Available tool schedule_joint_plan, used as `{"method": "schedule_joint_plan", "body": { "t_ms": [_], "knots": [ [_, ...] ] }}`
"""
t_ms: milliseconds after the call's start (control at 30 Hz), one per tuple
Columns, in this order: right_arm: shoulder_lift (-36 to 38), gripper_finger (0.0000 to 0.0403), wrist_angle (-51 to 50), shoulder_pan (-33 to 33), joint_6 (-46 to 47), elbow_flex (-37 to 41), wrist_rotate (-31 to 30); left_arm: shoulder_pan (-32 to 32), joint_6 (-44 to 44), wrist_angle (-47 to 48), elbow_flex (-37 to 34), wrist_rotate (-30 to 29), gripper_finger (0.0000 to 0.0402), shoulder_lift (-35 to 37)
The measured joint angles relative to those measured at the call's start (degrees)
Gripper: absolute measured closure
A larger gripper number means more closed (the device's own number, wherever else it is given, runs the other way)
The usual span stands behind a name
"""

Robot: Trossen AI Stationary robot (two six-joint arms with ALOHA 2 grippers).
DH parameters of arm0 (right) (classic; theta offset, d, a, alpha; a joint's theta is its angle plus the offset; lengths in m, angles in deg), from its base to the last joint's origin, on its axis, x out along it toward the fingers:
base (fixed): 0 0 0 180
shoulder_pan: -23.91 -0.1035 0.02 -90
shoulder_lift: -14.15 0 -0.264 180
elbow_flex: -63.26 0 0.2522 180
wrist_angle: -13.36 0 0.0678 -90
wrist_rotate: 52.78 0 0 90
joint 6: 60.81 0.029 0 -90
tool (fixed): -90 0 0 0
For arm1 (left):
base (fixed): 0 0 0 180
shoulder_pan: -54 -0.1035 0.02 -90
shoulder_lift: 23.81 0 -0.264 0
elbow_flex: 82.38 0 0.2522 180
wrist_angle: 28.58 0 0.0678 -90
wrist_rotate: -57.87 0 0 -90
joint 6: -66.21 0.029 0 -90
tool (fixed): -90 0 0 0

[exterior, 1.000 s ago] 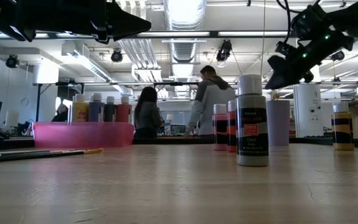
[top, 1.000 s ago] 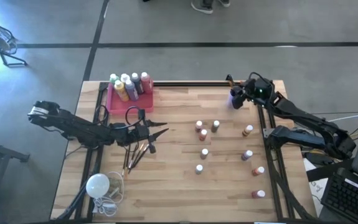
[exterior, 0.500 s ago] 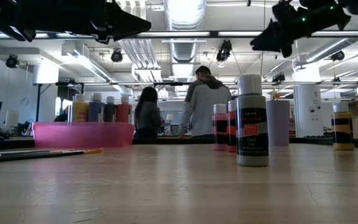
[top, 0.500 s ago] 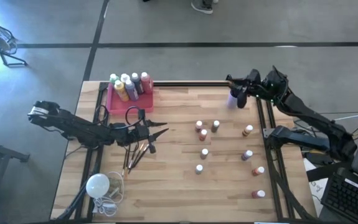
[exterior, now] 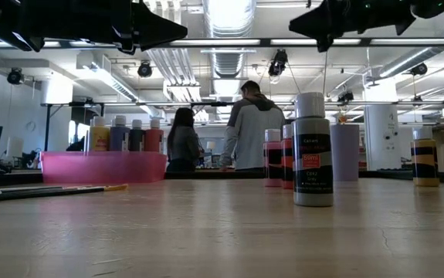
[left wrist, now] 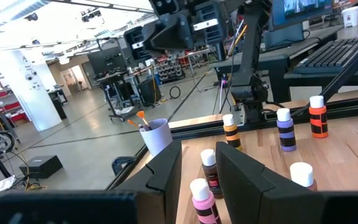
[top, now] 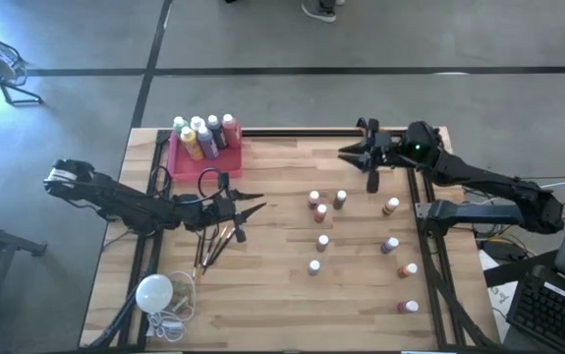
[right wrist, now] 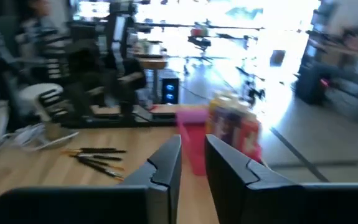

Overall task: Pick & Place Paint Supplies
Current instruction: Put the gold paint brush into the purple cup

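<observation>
Several small white-capped paint bottles point(top: 322, 242) stand scattered on the wooden table's right half. Larger bottles point(top: 203, 133) stand in a pink tray point(top: 206, 157) at the far left. Thin dark paintbrushes point(top: 215, 241) lie flat on the table, left of centre. My left gripper point(top: 257, 207) hangs open above them with nothing between its fingers point(left wrist: 166, 171). My right gripper point(top: 344, 152) is high over the far right part of the table, level, pointing toward the tray point(right wrist: 194, 134). Its fingers point(right wrist: 166, 165) stand a narrow gap apart with nothing between them. A lavender cup point(exterior: 345, 152) holding brushes point(left wrist: 138, 119) stands at the far right.
A white round bulb point(top: 154, 292) with its cord lies at the near left corner. Black frame rails run along the table's left and right sides point(top: 429, 246). A keyboard point(top: 557, 315) sits off the table's right. People stand in the room behind point(exterior: 249, 127).
My right gripper has risen from just above the lavender cup and tipped up from pointing down to pointing level. It has swung toward the table's left. The cup and the bottles have stayed where they were.
</observation>
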Motion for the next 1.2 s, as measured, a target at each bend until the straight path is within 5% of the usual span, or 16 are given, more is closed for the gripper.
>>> {"method": "schedule_joint_plan", "body": {
  "t_ms": [300, 567, 700, 1200],
  "knots": [
    [-7.34, 0.0379, 5.46, -10.79, -4.28, 0.0, -0.03, 0.14, -4.45, 9.06, 1.53, 0.23, 0.0296, 1.37],
    [-11.97, 0.0394, 9.07, -14.66, -5.15, 0.0, -0.25, 0.63, -25.28, 59.4, 18.66, 0.09, 0.0298, 2.49],
    [-12.28, 0.0394, 10.11, -14.71, -5.15, -0.02, -0.44, 0.88, -32.17, 74.68, 25.29, -0.07, 0.0301, 1.42],
    [-12.26, 0.0394, 10.09, -14.71, -4.04, -0.02, -0.48, 0.67, -42.81, 86.73, 26.35, 0.68, 0.0286, 1.27]
  ]
}}
